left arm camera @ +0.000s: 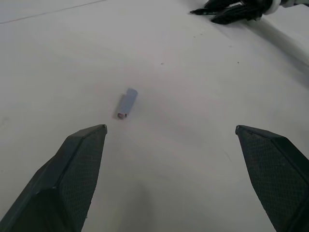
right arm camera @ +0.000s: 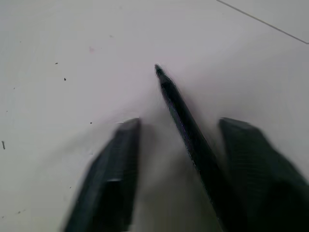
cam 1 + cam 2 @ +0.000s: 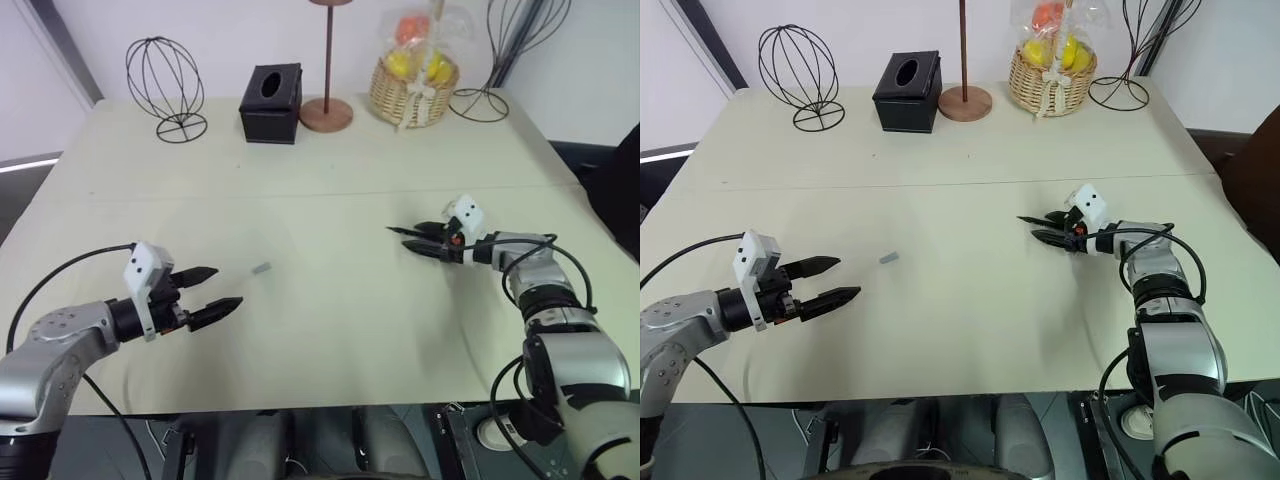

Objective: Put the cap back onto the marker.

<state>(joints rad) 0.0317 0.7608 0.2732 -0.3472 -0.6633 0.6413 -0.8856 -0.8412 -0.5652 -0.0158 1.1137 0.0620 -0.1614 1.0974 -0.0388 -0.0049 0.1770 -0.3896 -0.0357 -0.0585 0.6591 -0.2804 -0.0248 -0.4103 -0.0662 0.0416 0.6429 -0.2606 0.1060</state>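
Left tool (image 3: 215, 290) stands wide open and empty, with the cap (image 3: 262, 268) lying on the tabletop (image 3: 330, 200) just ahead. Right tool (image 2: 178, 125) half-closes around the marker (image 2: 186, 118); whether it grips is unclear, so the marker may slip sideways.

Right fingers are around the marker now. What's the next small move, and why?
Probably finish closing the right gripper before lifting. The marker lies between its fingers with a gap showing on one side, so the grip doesn't look firm yet. The cap lies loose on the table just ahead of the left gripper, whose fingers are wide open; that grasp can follow.
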